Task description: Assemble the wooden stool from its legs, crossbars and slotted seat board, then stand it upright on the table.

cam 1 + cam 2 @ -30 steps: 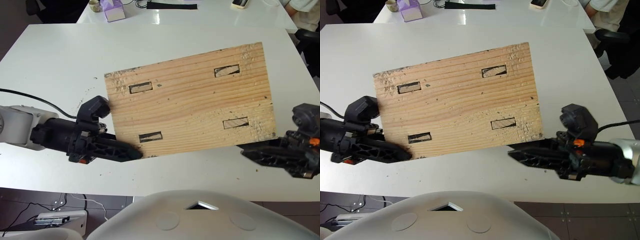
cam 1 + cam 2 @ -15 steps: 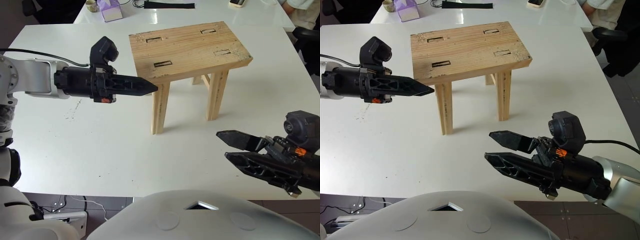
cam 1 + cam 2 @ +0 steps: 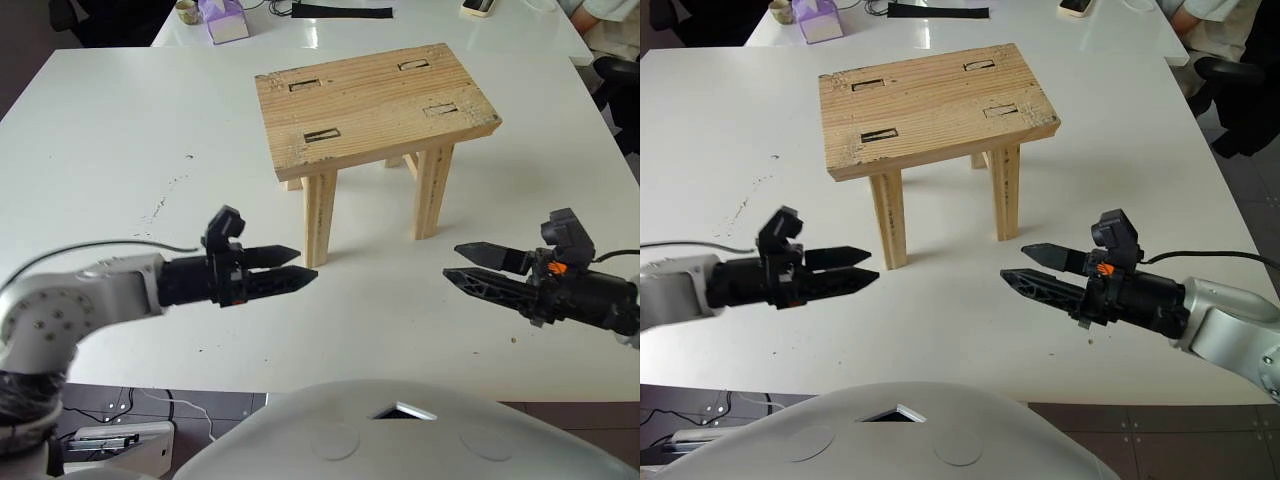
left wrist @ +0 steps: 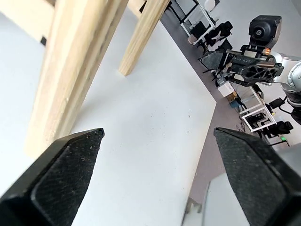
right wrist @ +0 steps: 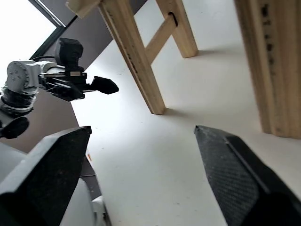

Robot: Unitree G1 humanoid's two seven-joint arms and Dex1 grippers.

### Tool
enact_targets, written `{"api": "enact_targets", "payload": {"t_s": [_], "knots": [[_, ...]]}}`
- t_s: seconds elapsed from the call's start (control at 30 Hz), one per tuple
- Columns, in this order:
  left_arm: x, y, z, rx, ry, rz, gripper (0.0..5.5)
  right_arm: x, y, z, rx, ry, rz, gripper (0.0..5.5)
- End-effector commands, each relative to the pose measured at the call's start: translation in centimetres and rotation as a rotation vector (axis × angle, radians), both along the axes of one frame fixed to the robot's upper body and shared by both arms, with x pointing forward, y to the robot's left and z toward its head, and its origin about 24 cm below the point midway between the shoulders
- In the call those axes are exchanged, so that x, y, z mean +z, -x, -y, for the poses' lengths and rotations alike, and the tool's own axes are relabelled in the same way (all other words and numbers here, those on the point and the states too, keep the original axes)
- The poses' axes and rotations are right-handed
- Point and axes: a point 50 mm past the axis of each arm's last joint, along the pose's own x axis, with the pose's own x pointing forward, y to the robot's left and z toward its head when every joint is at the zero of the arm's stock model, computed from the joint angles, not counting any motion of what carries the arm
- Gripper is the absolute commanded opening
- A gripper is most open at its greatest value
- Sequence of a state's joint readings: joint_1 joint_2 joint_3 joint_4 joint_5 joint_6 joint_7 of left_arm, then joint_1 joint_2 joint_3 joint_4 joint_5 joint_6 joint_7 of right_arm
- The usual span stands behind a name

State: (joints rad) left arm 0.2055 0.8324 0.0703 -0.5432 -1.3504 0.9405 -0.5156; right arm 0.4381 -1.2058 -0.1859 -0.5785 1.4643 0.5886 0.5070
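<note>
Four legs [image 3: 319, 220] are seen planted on the white table [image 3: 120, 130] beneath the slotted seat board [image 3: 375, 95], so the wooden stool [image 3: 940, 110] is judged to be assembled and set upright, toward the far side of the tabletop. A crossbar [image 5: 162, 35] is visible between two legs in the right wrist view; whether every joint is fully seated cannot be told. The left gripper [image 3: 305, 265] is held low over the table just in front of the near left leg, its jaws parted moderately with nothing between them. The right gripper [image 3: 452, 260] is held low to the right of the near right leg, well apart from it, jaws likewise parted and empty. What is left is taken to be a clean release and check. It is best done by drawing each arm back toward the near edge, away from the legs, so that no finger is swept sideways into the wood. The left arm calls for the greater care, being the nearer to a leg. The jaws are best kept spread and raised a little off the surface during the retreat, so the table is not scraped. The stool should be confirmed level, with no foot lifted, before the task is called done.
</note>
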Motion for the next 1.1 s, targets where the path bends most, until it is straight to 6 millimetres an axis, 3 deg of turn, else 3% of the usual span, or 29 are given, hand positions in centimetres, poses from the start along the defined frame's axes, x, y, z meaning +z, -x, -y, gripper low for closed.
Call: {"api": "enact_targets", "payload": {"t_s": [0.03, 0.13, 0.27, 0.4, 0.5, 0.57, 0.67, 0.77, 0.9, 1.1], "knots": [[-3.6, -1.2, 2.2, 0.144, -0.029, 0.063, 4.31, -2.9, -2.8, -0.2, -0.054, 0.083, 0.09, 4.03], [-5.7, -3.4, 2.2, 0.27, -0.112, 0.129, 4.31, -4.6, -5.0, -0.8, -0.129, 0.106, 0.145, 4.03], [-6.7, -6.5, 1.2, 0.376, -0.166, 0.219, 4.31, -5.7, -7.0, -1.6, -0.216, 0.073, 0.192, 4.03], [-5.4, -6.3, 0.8, 0.335, -0.118, 0.301, 4.31, -6.7, -7.3, -0.5, -0.286, 0.168, 0.245, 4.03], [-4.4, -5.6, -1.3, 0.366, -0.14, 0.38, 4.31, -8.3, -7.3, 2.6, -0.442, 0.338, 0.271, 4.03], [-5.1, -6.1, -4.1, 0.492, -0.273, 0.46, 4.31, -9.2, -7.6, 4.0, -0.591, 0.392, 0.3, 4.03], [-6.3, -7.2, -7.1, 0.685, -0.447, 0.564, 4.31, -9.7, -8.6, 3.9, -0.781, 0.349, 0.386, 4.03], [-7.4, -8.7, -8.3, 0.884, -0.583, 0.631, 4.31, -10.8, -9.5, 2.2, -0.865, 0.343, 0.442, 4.03], [-8.6, -9.9, -6.0, 0.928, -0.59, 0.693, 4.31, -12.1, -10.2, 0.3, -0.918, 0.363, 0.494, 4.03], [-10.3, -9.4, -2.9, 0.882, -0.533, 0.676, 4.31, -12.6, -10.4, -0.6, -0.922, 0.44, 0.604, 4.03]]}}
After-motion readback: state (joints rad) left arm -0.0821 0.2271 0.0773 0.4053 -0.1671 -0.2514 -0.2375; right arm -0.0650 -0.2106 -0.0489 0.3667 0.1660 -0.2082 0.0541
